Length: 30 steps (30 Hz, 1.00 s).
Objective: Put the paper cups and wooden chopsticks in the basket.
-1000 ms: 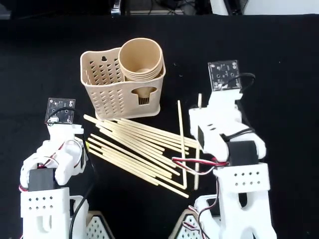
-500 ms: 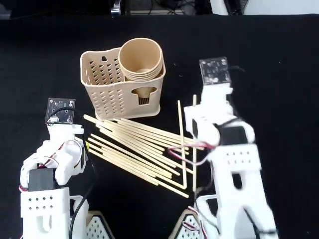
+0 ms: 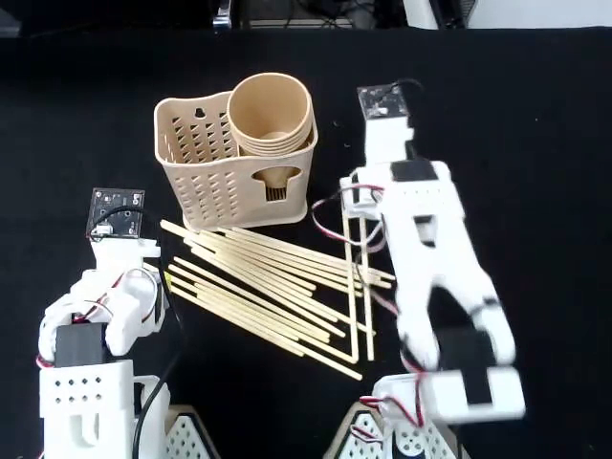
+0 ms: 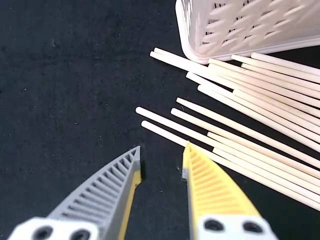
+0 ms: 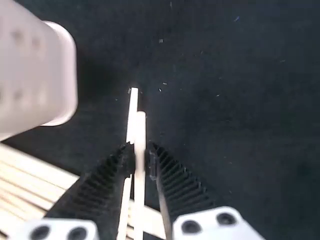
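Since a second back the right arm has unfolded and stretched forward, bringing the right gripper close beside the basket's corner. Near side: left gripper hangs low with a moderate gap, empty, just short of the nearest stick ends. Middle: the chopsticks lie fanned on the black table, none in the basket yet. The right gripper is pinched narrow on one chopstick, with a second lying alongside. Far: basket already holds the stacked paper cups — cups done, all sticks left.
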### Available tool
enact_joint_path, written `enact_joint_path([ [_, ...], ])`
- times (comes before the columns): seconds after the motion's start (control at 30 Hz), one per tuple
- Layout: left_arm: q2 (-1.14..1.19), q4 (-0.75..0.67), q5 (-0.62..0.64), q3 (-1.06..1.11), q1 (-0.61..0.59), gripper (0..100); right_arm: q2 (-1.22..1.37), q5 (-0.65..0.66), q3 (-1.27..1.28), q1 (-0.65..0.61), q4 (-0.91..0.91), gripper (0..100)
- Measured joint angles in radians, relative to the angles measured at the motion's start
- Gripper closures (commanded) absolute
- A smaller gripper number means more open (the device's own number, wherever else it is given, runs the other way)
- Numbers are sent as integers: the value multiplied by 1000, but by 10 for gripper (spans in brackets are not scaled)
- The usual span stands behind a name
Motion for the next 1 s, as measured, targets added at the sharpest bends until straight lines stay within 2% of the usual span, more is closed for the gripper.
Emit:
enact_joint_path([
  [0.07,0,0,0,0,0,848,69,0,-5,2,-41,976],
  [0.2,0,0,0,0,0,848,149,0,-5,2,-80,897],
  [0.43,0,0,0,0,0,848,180,0,-9,2,-81,889],
  [0.73,0,0,0,0,0,848,180,0,-83,2,35,887],
  [0.9,0,0,0,0,0,848,180,-6,-110,-12,80,802],
  [1.0,0,0,0,0,0,848,180,-25,-110,-48,86,792],
])
